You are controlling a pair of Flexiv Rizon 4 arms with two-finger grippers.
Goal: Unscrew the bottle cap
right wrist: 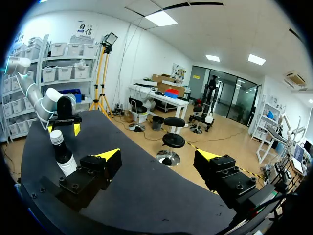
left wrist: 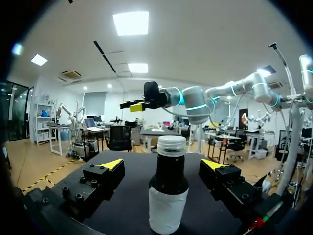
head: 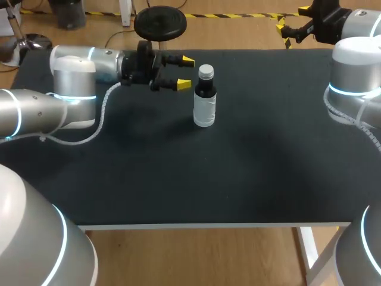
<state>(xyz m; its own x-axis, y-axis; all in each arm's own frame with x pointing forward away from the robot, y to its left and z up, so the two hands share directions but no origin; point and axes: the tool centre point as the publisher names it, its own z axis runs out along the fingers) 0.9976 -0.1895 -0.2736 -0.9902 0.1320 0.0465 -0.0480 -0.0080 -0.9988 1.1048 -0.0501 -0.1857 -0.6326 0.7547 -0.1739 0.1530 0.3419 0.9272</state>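
A small bottle (head: pixel 205 98) with a dark upper half, a white label and a pale grey cap (head: pixel 206 72) stands upright on the black table (head: pixel 196 173), toward the back middle. My left gripper (head: pixel 185 72) lies level just left of the bottle's neck, open, its yellow tips short of the bottle. In the left wrist view the bottle (left wrist: pixel 168 188) stands ahead of the left gripper (left wrist: pixel 162 164), centred between the wide-apart fingers, touching neither. My right gripper (head: pixel 284 31) hovers open past the table's far right corner. The right wrist view shows the right gripper (right wrist: pixel 157 156) empty and the bottle (right wrist: pixel 61 152) far off beside it.
My left arm's grey links (head: pixel 71 83) lie over the table's back left. The right arm's elbow (head: pixel 354 83) rises at the right edge. The table's front edge (head: pixel 214 225) runs white along the near side.
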